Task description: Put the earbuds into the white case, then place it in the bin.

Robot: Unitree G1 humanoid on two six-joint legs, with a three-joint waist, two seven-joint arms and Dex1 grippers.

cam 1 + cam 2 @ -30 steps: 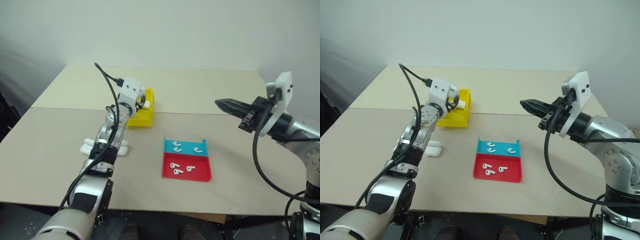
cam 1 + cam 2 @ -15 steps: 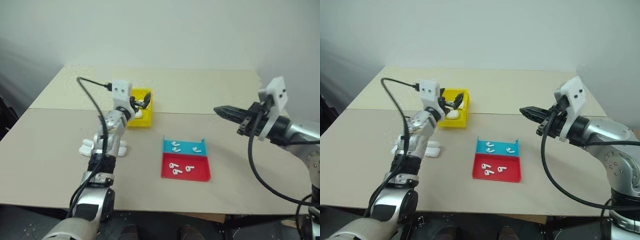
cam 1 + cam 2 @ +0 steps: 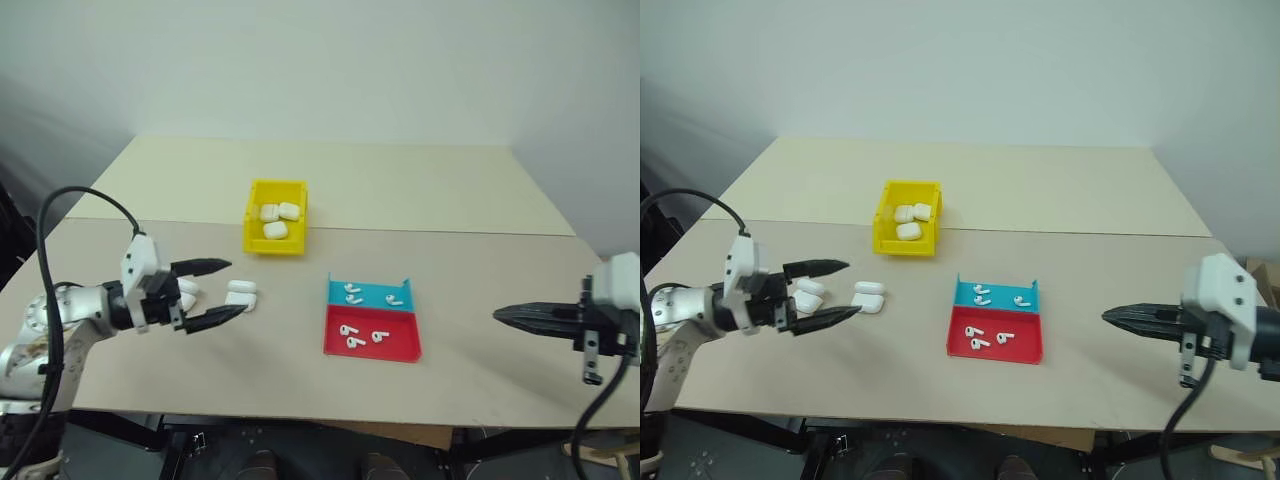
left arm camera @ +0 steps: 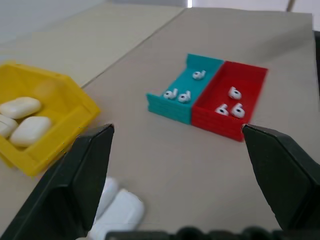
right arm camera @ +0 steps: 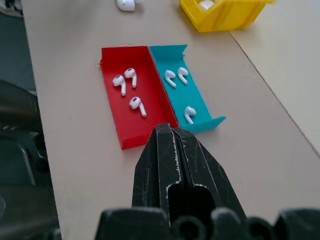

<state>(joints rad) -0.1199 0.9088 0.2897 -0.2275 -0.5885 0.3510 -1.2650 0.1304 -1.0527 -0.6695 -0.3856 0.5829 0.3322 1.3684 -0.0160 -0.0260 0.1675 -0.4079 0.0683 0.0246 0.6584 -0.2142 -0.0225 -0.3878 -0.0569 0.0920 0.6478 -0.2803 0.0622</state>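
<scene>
left gripper: the left gripper (image 3: 212, 292) hangs well above the surface (image 3: 120, 330) at the near left with its jaws spread wide and nothing between them; its tips point toward the loose cases
loose cases: a few white cases (image 3: 240, 293) lie on the surface just beside the gripper's tips, some partly hidden behind the fingers; I cannot tell from here whether any lid is open
the bin: the yellow bin (image 3: 252, 240) stands beyond them toward the far side, with three white cases (image 3: 275, 229) lying inside it
tray: a shallow tray (image 3: 372, 346), blue half farther and red half nearer, sits right of centre; three earbuds (image 3: 353, 294) lie in the blue half and three in the red
right gripper: the right gripper (image 3: 510, 316) hovers at the far right, well apart from the tray, its jaws pressed together and empty, pointing toward the middle
step in hand, as I judge it: starting on a fresh case; take one case by its long sides with the left gripper, squarely, so the glossy shell cannot squirt out; keep the hinge away from the right gripper so the lid can be lifted; the right gripper must part its jaws before reaching for a single earbud by its stem, approaching from above so the tray wall does not block it
</scene>
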